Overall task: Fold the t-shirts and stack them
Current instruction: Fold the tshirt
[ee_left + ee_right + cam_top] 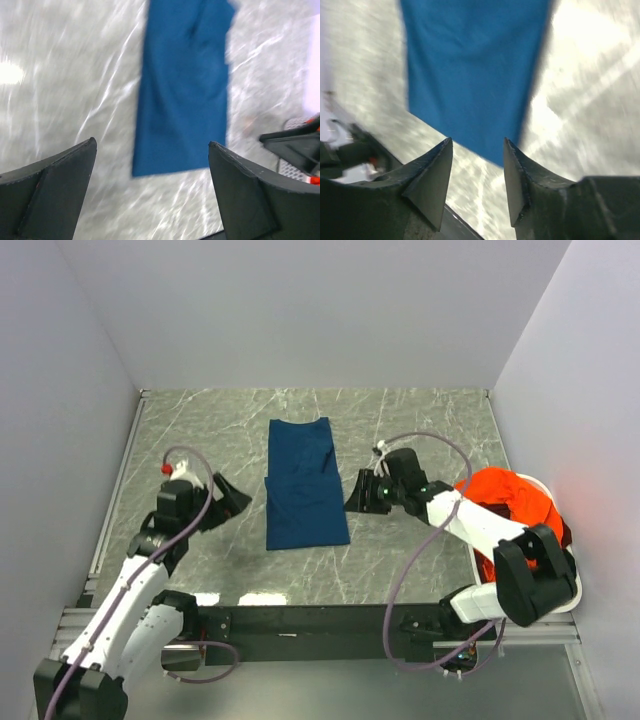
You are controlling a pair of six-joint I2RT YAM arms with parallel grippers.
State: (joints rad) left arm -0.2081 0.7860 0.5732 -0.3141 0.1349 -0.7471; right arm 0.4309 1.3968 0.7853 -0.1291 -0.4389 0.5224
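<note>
A navy blue t-shirt (303,485) lies folded into a long strip in the middle of the grey marble table; its print is hidden. It also shows in the left wrist view (185,85) and the right wrist view (470,65). A bright orange t-shirt (512,502) lies bunched in the basket at the right. My left gripper (236,502) is open and empty, left of the strip and apart from it. My right gripper (356,494) is open and empty, just off the strip's right edge.
The white oval plastic basket (572,597) stands at the table's right edge under my right arm. Pale walls close the table on three sides. A metal rail (115,490) runs along the left edge. Bare marble lies on both sides of the strip.
</note>
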